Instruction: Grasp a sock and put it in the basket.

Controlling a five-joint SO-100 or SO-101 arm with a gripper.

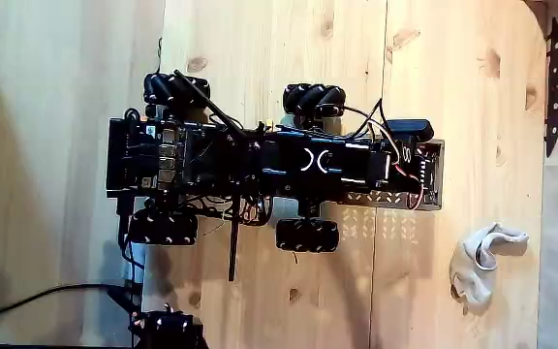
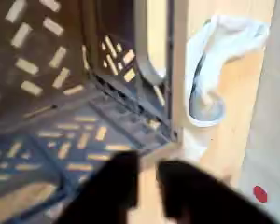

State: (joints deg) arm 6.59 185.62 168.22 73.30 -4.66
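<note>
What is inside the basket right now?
In the wrist view the basket shows only bare perforated metal; the sock lies outside on the wood. The dark jaws hide the basket's near edge.

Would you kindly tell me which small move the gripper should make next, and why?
Probably reach out past the perforated silvery metal basket toward the crumpled whitish-grey fabric sock. In the wrist view the gripper hovers over the basket with nothing between its fingers, and the sock lies on the wooden floor beyond the rim.
</note>
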